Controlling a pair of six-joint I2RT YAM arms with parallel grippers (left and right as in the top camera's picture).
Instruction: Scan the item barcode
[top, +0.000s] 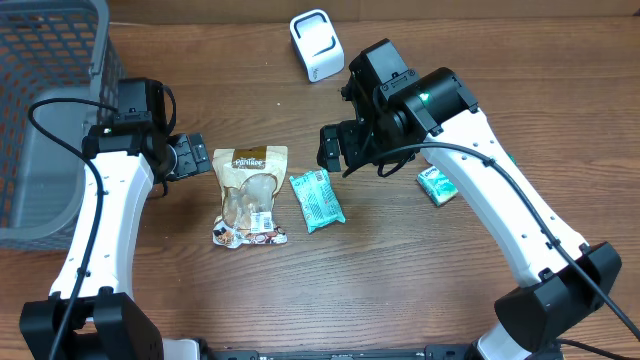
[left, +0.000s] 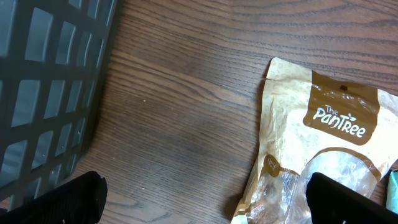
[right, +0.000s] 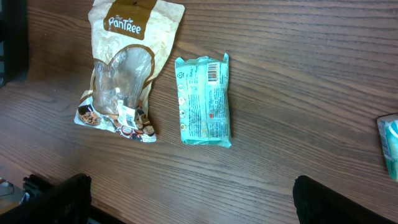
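Note:
A tan PanTree snack pouch lies flat on the wooden table, with a teal packet just to its right. The packet's barcode faces up. The white scanner stands at the back of the table. My left gripper hovers open just left of the pouch's top edge; in the left wrist view the left gripper has one finger over the pouch. My right gripper hangs open behind the teal packet, holding nothing. The right gripper shows only bare wood between its fingers.
A grey mesh basket stands at the far left, close to my left arm, and its wall fills the left of the left wrist view. A second small teal packet lies to the right under my right arm.

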